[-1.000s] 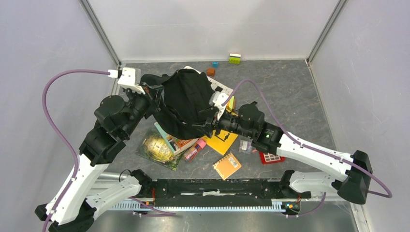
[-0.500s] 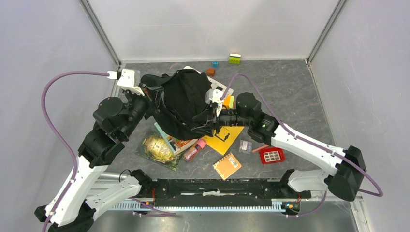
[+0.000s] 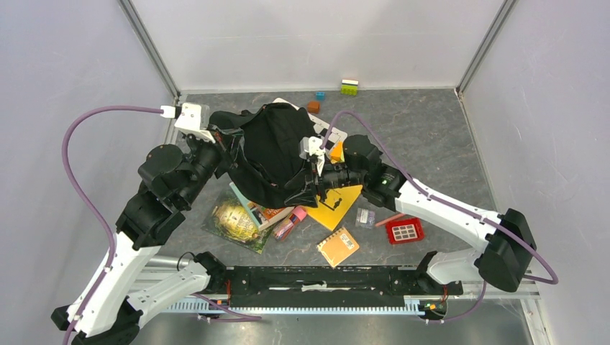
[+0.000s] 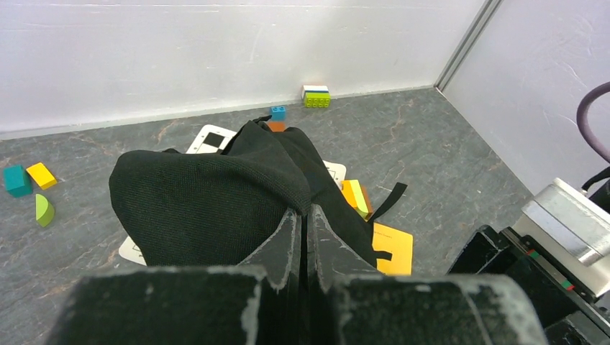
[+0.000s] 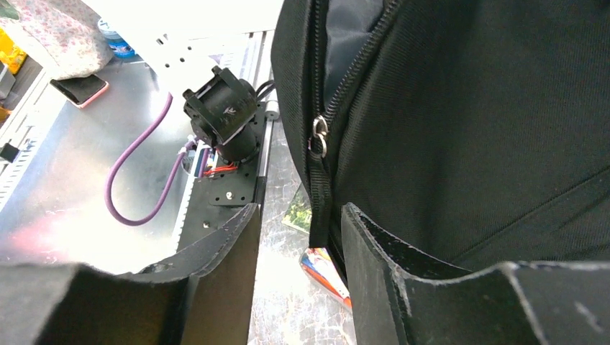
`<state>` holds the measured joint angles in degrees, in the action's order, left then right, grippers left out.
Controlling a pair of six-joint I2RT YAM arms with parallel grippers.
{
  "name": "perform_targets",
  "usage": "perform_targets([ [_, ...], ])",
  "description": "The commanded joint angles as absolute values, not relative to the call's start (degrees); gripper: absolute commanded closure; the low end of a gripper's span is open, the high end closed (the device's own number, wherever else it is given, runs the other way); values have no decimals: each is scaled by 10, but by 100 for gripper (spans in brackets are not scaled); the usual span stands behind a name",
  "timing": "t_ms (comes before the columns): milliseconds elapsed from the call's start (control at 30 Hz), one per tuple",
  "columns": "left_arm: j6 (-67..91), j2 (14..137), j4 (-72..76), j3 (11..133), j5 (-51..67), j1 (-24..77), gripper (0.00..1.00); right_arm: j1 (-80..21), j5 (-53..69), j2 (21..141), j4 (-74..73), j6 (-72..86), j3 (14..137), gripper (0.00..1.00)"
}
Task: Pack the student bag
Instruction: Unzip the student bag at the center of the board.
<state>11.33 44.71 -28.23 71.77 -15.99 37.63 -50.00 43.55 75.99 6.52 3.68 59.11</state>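
Clutter nearest the arm bases, all on the near side of the student bag (image 3: 272, 154): orange notebook (image 3: 338, 246) flat on the table (image 3: 431, 129), red tray (image 3: 403, 231) off to the bag's near right, gold-covered book (image 3: 234, 221) at its near left. Unpacked, presumably meant to go in. Closer in, yellow book (image 3: 332, 205) and pink item (image 3: 289, 222) partly under the bag's lower edge.

Right gripper (image 5: 298, 223) at the bag's near-right side, jaws apart, straddling the zip seam just below the metal zip pull (image 5: 317, 140). Gap showing on one side of the seam, so not pinching yet. Probably lined up there to catch the opening's edge or the pull and widen the mouth. Zip partly open above the pull, grey lining visible.

Left gripper (image 4: 302, 223) at the bag's left side, jaws together, clamped on a fold of black fabric. Bag lifted, bunched and hanging, likely held up so the opening faces the other arm. Contents: cannot tell.

Under the bag's far edge, white board (image 3: 332, 129) poking out. Beyond the bag, orange block (image 3: 313, 106), blue block (image 3: 319, 95) and green-and-white block (image 3: 349, 87) toward the back wall, the last well apart from it.

Packing judged barely begun: nothing seen going in.
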Motion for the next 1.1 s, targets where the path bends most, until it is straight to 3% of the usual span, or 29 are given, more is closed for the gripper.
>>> perform_targets([
  [0, 89, 438, -250, 729, -133, 377, 98, -488, 450, 762, 63, 30, 622, 48],
  [733, 59, 451, -277, 752, -108, 377, 98, -471, 513, 800, 44, 33, 640, 50],
  [1067, 52, 450, -277, 753, -113, 377, 98, -467, 511, 786, 46, 31, 644, 79],
])
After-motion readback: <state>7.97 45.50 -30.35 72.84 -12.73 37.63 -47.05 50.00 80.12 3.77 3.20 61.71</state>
